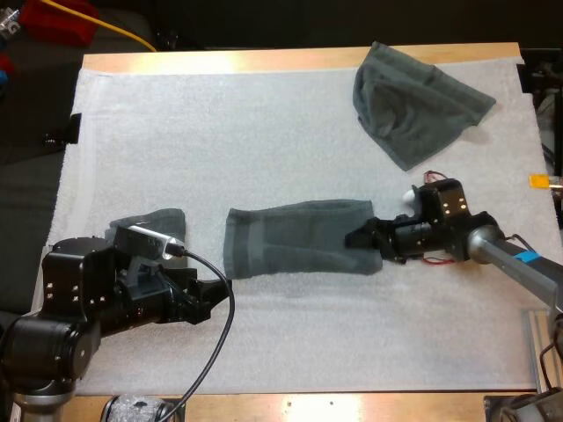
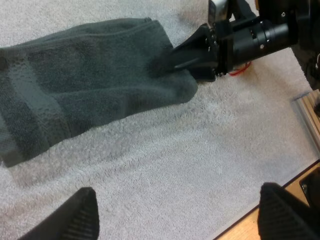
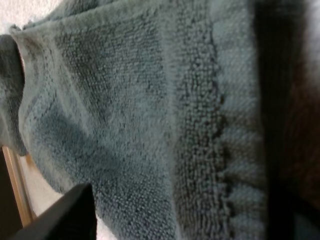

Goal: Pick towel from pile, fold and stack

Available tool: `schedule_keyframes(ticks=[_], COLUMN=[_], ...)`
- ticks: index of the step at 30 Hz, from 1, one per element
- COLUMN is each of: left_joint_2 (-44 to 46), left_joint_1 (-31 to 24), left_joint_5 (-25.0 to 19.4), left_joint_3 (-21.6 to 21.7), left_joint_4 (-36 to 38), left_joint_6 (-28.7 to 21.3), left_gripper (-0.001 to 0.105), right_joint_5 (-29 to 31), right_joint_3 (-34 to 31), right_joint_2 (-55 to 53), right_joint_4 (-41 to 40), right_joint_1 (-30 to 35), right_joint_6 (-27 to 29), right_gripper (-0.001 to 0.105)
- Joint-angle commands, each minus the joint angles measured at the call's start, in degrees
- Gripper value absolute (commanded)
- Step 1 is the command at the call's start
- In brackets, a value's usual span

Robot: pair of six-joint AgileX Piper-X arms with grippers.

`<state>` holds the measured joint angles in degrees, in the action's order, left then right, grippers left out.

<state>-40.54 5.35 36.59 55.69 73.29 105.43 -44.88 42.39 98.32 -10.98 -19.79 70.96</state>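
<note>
Long towel lies flattened in the middle of the white mat, stretched between the two arms. The right gripper pinches its right end (fingers clamped on the cloth). The left gripper sits near its left corner, fingers spread wide and holding nothing. A crumpled towel rests at the far right, and a smaller towel lies by the left arm.

Nubby dark terry-cloth towel, fuzzy white mat, smooth wooden table.
</note>
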Motion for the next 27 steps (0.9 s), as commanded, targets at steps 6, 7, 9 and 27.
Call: schedule_keyframes(ticks=[6, 7, 9, 27], left_joint_2=[0.04, 0.04, 0.04, 0.04], left_joint_1=[0.03, 0.03, 0.03, 0.03], left_joint_5=[0.59, 0.59, 0.59, 0.59], left_joint_3=[0.52, 0.52, 0.52, 0.52], left_joint_4=[0.17, 0.17, 0.17, 0.17], left_joint_6=[-0.33, -0.31, -0.31, 0.15], left_gripper=[0.064, 0.064, 0.064, 0.064], right_joint_5=[1.08, 1.08, 1.08, 22.79], right_joint_3=[-0.39, -0.39, -0.39, -0.39], right_joint_2=[1.26, 1.04, 0.58, -19.5], right_joint_4=[-1.96, -1.96, -2.17, -21.5], right_joint_1=[-1.06, -1.06, -1.06, -1.06], right_joint_6=[-1.95, -2.46, -2.71, 4.06], right_gripper=[0.053, 0.044, 0.029, 0.001])
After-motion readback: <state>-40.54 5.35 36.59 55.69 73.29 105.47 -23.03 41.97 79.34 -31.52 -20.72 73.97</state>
